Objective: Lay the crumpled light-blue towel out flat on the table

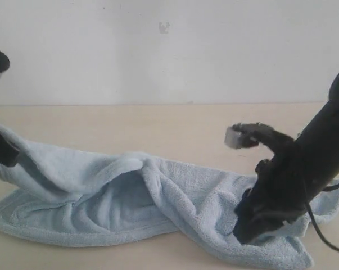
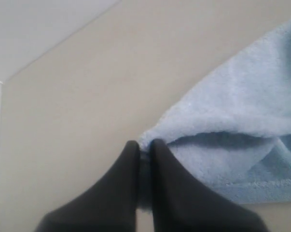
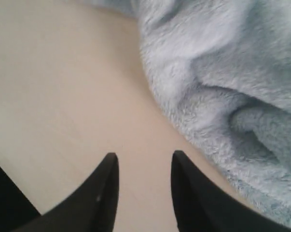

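The left end effector (image 2: 145,144) pinches the towel (image 2: 242,116) tight. The right end effector (image 3: 144,159) is open over the counter (image 3: 53,87), holding nothing.

The pale-beige worktop (image 1: 158,126) is wide and matte, meeting a whitish wall (image 1: 158,50) at the back. A light-blue towel (image 1: 175,197) lies across its near part in rumpled folds, the left end raised off the surface.
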Motion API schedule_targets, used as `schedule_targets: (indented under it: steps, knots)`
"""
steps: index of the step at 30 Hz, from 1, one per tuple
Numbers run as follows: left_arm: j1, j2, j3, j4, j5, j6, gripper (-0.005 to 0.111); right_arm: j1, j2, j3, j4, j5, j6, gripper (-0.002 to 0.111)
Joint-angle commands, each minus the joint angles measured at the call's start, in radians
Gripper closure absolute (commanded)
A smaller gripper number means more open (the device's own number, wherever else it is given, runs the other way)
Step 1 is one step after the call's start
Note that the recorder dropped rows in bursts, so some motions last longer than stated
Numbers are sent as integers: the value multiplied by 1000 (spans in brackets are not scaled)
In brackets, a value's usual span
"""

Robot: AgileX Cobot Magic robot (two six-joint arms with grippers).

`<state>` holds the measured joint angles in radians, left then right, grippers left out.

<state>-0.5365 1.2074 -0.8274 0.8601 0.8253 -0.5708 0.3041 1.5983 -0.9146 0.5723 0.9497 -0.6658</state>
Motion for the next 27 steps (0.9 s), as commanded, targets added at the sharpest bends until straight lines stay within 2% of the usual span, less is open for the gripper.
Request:
schedule_targets:
  steps: [1,4,7,11,19,27]
  knots:
    - [-3,-1,72,-23,-104,-11,102,127,-10,69,-314,-123,201,73]
    - [-3,10,77,-23,-109,5,102,153,-10,79,-572,-152,553,73]
    - [-3,8,77,-23,-121,5,102,153,-10,95,-690,-154,777,73]
    - [-3,8,77,-30,-121,5,102,153,-5,170,-690,-210,797,73]
    - [-3,8,77,-33,-129,3,102,24,60,192,-682,-279,798,73]
    - [-3,8,77,-45,-148,4,102,16,100,192,-549,-348,666,73]
